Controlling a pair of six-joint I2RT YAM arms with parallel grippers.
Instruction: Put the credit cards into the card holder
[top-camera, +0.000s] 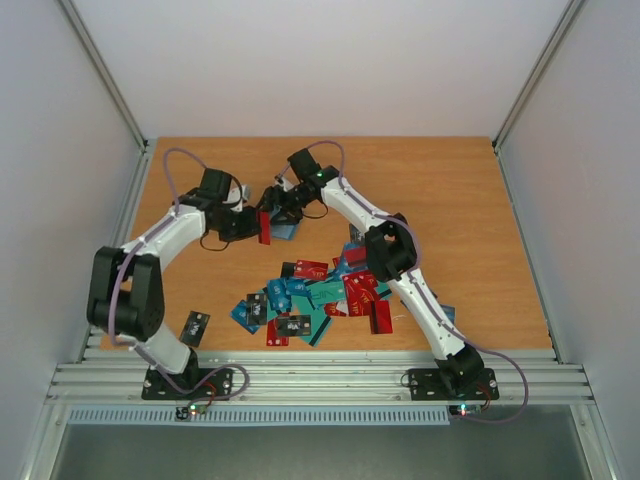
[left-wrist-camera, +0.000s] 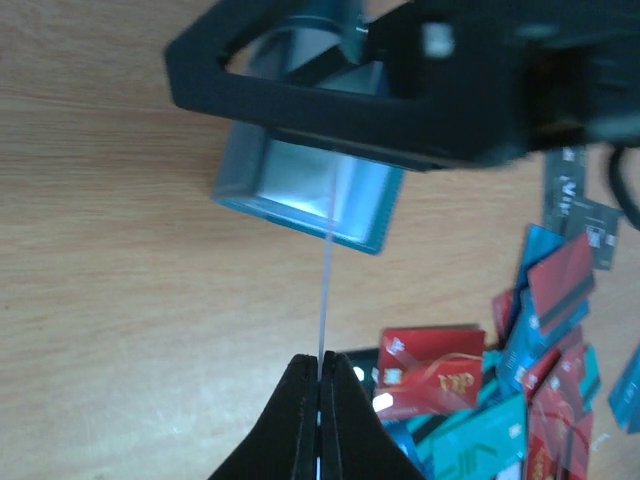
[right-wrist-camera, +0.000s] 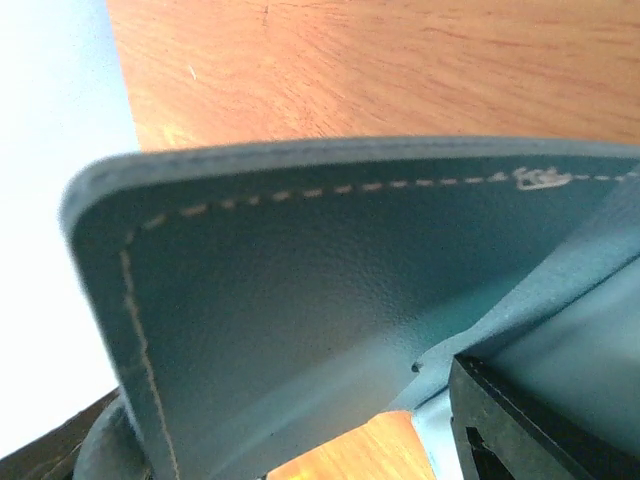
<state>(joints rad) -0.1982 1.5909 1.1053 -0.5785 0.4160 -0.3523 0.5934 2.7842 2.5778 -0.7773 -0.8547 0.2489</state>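
Note:
My left gripper (left-wrist-camera: 321, 365) is shut on one of the credit cards (left-wrist-camera: 326, 280), which shows edge-on as a thin pale line. From above, that card (top-camera: 265, 228) is red and stands upright. Its far edge points at the teal-blue card holder (left-wrist-camera: 300, 195), just short of it. My right gripper (top-camera: 283, 208) reaches over the card holder (top-camera: 287, 231), jaws wide, straddling it across its width. In the right wrist view the holder's stitched flap (right-wrist-camera: 300, 280) bows up and fills the frame, with one black finger (right-wrist-camera: 520, 420) in front of it.
A heap of red, teal, blue and black cards (top-camera: 320, 295) lies mid-table in front of both grippers, beside the right forearm. One black card (top-camera: 195, 328) lies alone by the left arm's base. Bare wood stretches behind and to the right.

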